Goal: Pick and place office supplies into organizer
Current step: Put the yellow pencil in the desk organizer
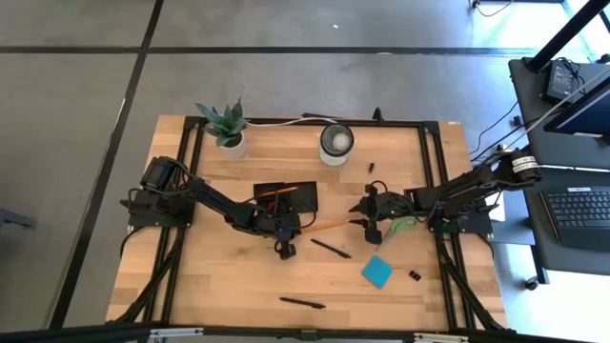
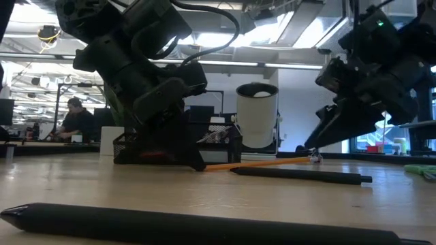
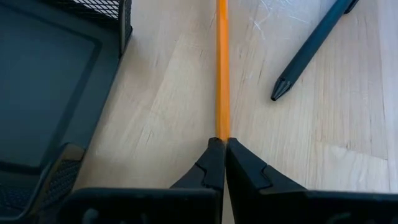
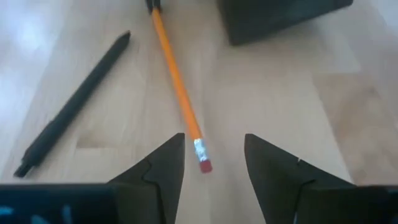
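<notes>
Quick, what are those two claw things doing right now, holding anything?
Left gripper: shut on the tip of the long orange wooden pencil.
Right gripper: open, fingers either side of the pencil's eraser end, holding nothing.

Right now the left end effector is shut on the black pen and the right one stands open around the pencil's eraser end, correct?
Not quite. The left end effector is shut on the orange pencil, not the black pen, which lies loose beside it, as the left wrist view shows. The right end effector does stand open around the eraser end.
</notes>
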`<state>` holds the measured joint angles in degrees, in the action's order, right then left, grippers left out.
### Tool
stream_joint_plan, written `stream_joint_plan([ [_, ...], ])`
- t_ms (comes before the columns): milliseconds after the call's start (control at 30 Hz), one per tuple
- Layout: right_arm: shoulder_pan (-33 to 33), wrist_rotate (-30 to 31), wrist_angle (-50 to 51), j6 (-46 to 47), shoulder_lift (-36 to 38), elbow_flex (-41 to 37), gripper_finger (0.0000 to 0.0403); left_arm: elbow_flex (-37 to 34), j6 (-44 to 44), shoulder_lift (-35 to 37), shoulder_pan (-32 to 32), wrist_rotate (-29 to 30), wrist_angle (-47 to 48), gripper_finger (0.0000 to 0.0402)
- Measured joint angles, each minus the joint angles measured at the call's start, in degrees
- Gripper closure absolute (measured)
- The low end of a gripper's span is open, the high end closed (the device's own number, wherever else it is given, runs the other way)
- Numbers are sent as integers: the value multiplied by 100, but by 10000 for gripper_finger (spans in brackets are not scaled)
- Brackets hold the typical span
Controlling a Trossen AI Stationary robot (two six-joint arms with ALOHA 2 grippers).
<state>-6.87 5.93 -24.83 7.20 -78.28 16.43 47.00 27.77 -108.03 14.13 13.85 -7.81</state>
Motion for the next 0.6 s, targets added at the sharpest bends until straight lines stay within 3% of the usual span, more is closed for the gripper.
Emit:
stream_joint_plan([
  [133, 0, 0, -603, 12, 0, -334, 234, 0, -1, 0, 0, -13, -1, 400],
  [433, 0, -20, -792, 4, -18, -449, 234, 0, -2, 0, 0, -28, -2, 400],
  [600, 0, -258, -1214, 15, -426, -449, 235, 0, -2, 0, 0, -31, -4, 400],
])
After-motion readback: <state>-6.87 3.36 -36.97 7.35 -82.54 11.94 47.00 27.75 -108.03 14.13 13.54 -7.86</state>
